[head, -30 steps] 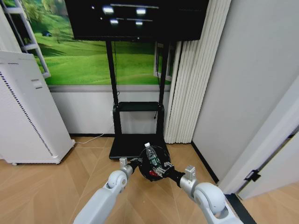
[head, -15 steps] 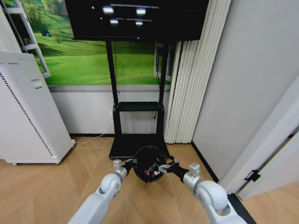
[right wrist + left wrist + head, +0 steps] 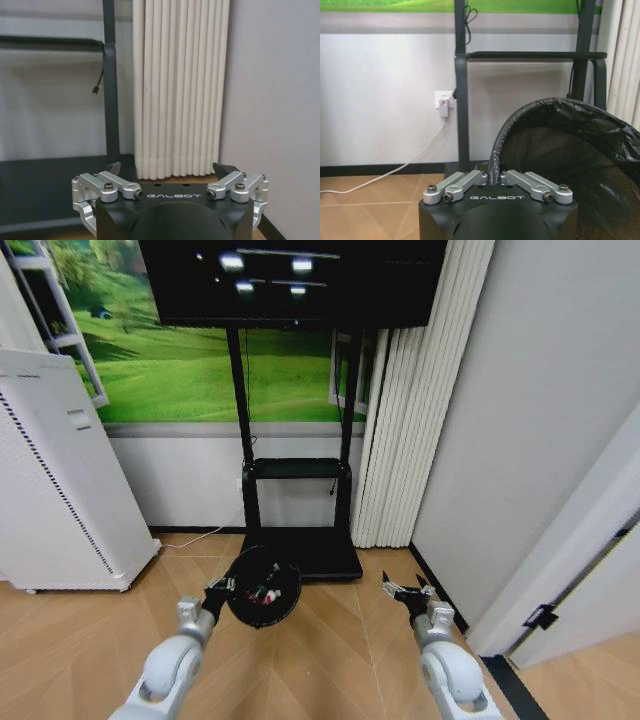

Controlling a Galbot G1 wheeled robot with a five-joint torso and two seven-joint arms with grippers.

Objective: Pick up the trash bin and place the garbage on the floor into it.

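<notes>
From where I sit, the job looks close to finished. My left gripper (image 3: 222,586) has the trash bin (image 3: 264,598) by its rim, jaws closed tight on the mesh edge and the black liner, and the bin hangs clear of the floor (image 3: 330,660), tilted so its mouth faces my head camera. It sits in front of the dark base of the TV stand (image 3: 318,552), toward the left of my body.

Inside the bin I can make out small red-and-white scraps and something greenish, which I take to be the garbage (image 3: 262,593); it's too small for me to count the pieces or pick out the bottle for certain. The stretch of parquet I can see has no litter left on it, so I judge the collecting done, though the floor behind and beside me is out of view.

My right gripper (image 3: 408,591) is out to the right near the white curtain (image 3: 400,420), well apart from the bin, jaws spread wide and holding nothing.

What I think remains is setting the bin down upright.
</notes>
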